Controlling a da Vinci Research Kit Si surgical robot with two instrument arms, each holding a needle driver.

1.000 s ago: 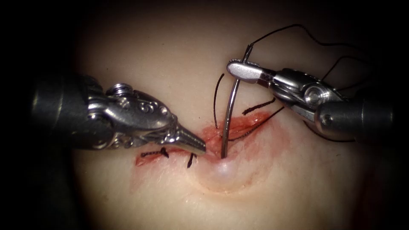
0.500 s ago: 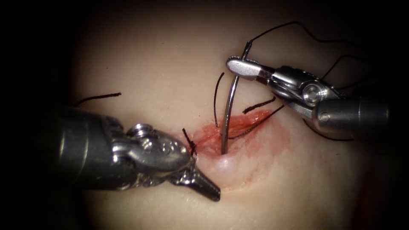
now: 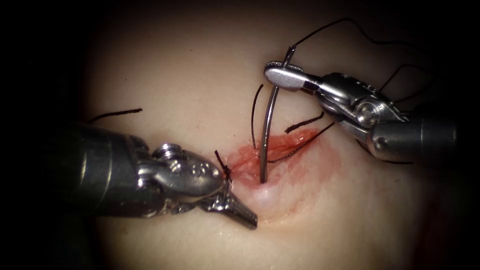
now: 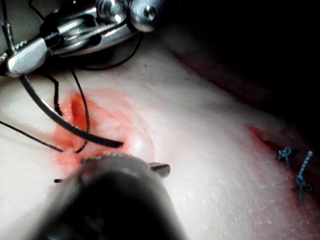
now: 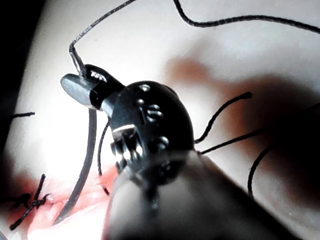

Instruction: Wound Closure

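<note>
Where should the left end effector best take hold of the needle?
Probably mid-curve on the needle, coming from the cut's left: the right end effector already clamps the swaged end, the tip is buried in the tissue, and only the bare shaft between stands free.

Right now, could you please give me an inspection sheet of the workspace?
Surface: tissue, pale, with red fluid around the cut.
Job's things: needle, tip in the tissue at the cut, a small bulge beside it; thread trails from its rear end.
Clutter: cut ends of thread, knotted stitches.
Grippers: right gripper shut on the needle near its rear end; left gripper shut, holding nothing, below the cut.
Cables: nothing seen.
Surroundings: dark.
</note>
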